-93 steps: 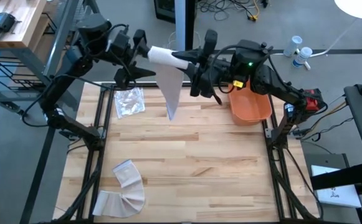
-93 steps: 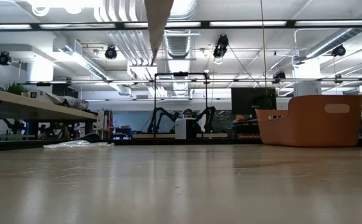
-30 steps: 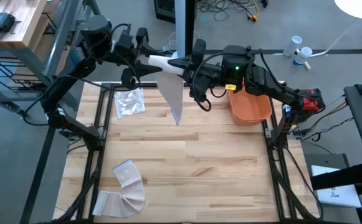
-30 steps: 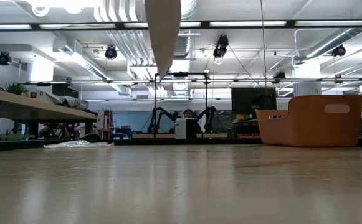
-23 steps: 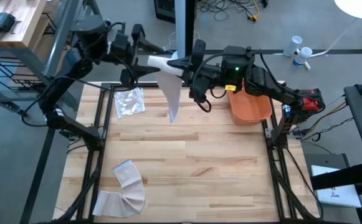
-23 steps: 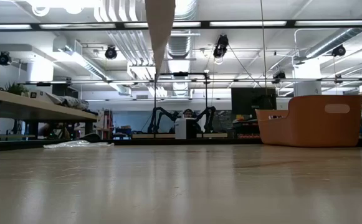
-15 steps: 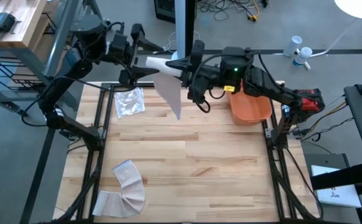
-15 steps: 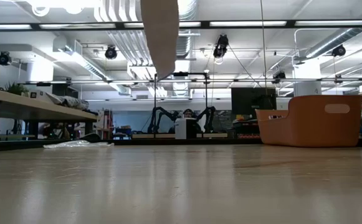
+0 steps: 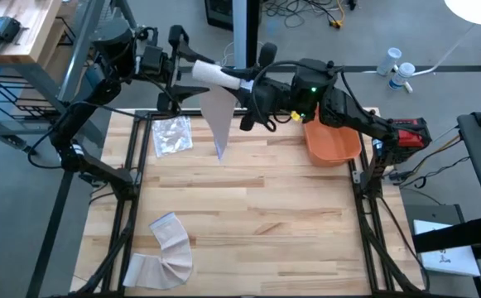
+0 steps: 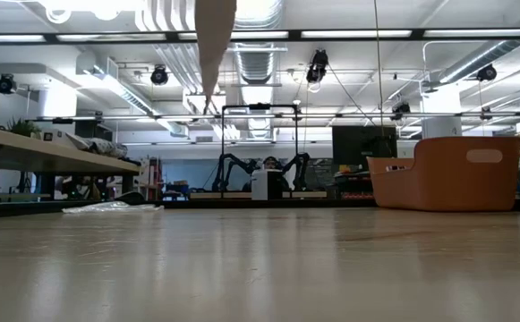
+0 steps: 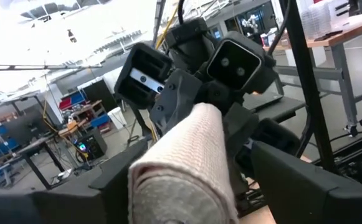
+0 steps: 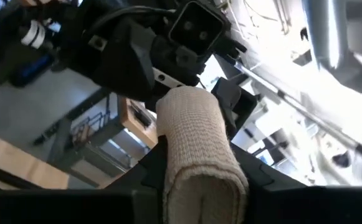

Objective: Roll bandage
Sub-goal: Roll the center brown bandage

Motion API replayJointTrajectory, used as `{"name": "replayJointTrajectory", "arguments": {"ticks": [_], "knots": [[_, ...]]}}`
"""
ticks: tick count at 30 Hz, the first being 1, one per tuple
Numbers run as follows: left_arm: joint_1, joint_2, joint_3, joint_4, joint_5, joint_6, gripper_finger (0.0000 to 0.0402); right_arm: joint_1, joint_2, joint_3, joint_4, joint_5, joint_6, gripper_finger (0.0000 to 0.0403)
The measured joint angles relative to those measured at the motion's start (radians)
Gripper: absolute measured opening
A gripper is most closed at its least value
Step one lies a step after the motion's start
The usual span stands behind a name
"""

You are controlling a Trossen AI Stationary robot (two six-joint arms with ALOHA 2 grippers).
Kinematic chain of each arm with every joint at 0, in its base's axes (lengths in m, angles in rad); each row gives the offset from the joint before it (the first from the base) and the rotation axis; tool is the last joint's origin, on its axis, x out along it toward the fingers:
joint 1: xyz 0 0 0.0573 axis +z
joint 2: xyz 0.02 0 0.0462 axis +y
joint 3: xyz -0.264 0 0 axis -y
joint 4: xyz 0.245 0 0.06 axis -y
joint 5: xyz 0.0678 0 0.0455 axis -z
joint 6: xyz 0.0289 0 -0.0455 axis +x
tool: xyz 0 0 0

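A white bandage roll [image 9: 220, 77] is held level, high above the table's far edge, between my two grippers. Its loose tail [image 9: 217, 122] hangs down from the roll, clear of the table, and shows at the top of the low view [image 10: 213, 45]. My right gripper [image 9: 248, 84] is shut on the roll's right end. My left gripper [image 9: 190, 72] is open, with its fingers [image 11: 293, 177] standing on either side of the roll's left end [image 11: 187, 155]; I cannot tell whether they touch it. My right gripper pinches the right end of the bandage roll [image 12: 196, 165] between its two fingers. It comes level from the table's right, with the fingers lying along the roll. The roll sticks out level beyond the fingers, lifted clear, its tail hanging slack below.
An orange bin [image 9: 333, 142] stands at the far right of the table. A clear plastic wrapper [image 9: 172, 134] lies at the far left. Another bandage strip [image 9: 165, 248] lies flat near the near left corner. The table's middle is bare wood [image 9: 248, 207].
My right gripper has rolled about its own line, turning the roll with it. The hanging tail has swung and twisted, and its tip now hangs more toward the table's left. My left gripper's fingers have spread wider around the roll's left end.
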Motion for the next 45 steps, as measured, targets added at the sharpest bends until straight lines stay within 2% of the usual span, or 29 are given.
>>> {"name": "replayJointTrajectory", "arguments": {"ticks": [4,10,19,26,38,45], "knots": [[0.0,0.004,0.0,0.001,0.001,0.0,0.0275,-0.001,0.0,0.0,0.004,-0.002,0.03,0.0092],[0.0,0.005,-0.009,-0.004,0.015,-0.019,0.0279,-0.002,0.0,0.0,0.01,-0.007,-0.056,0.0098],[0.0,0.005,-0.025,-0.009,0.037,-0.067,0.026,0.001,0.0,0.0,0.052,-0.026,-0.114,0.009],[-0.002,0.007,-0.029,-0.019,0.05,-0.08,0.0252,-0.001,-0.008,0.003,0.08,-0.017,-0.123,0.0099],[0.024,-0.01,-0.02,-0.061,-0.059,0.0,0.0257,-0.001,-0.014,0.002,0.067,-0.048,0.029,0.0096],[0.023,0.006,-0.031,-0.068,-0.052,0.0,0.0224,0.0,-0.018,0.002,0.066,-0.052,0.099,0.0091]]}}
